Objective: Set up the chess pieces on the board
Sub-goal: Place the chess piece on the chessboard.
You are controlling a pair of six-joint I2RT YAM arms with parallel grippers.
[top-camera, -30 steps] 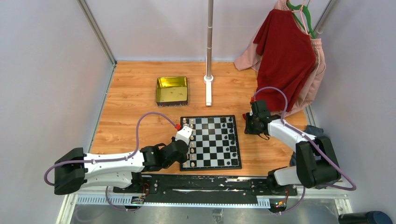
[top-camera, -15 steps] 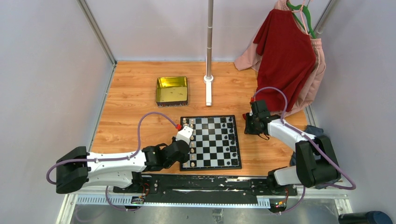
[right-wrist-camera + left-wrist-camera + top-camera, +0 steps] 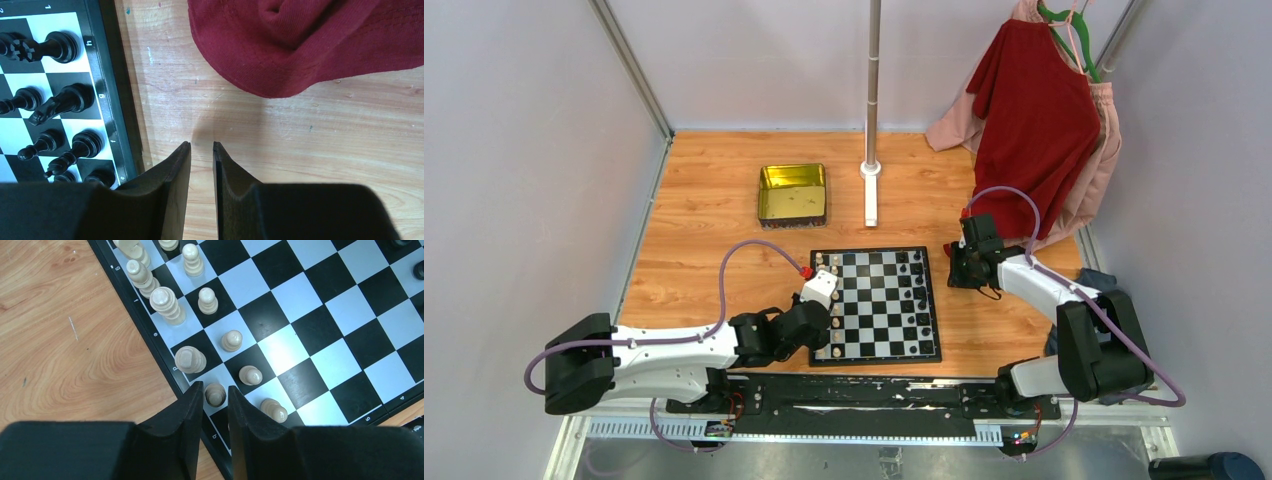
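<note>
The board lies on the wooden table in front of the arms. Cream chess pieces line its two left columns, and black ones stand along its right side. My left gripper hangs over the board's near left corner. Its jaws stand slightly apart on either side of a cream piece that stands upright on a white edge square. Cream pawns stand just right of it. My right gripper is open and empty over bare wood right of the board, beside the black pieces.
A gold tin sits behind the board to the left. A metal pole with its base stands behind the board. Red clothing hangs at the back right, and its hem lies on the table just beyond the right gripper.
The left jaws have parted a little around the cream piece, which stays on its square. Neither arm has otherwise moved.
</note>
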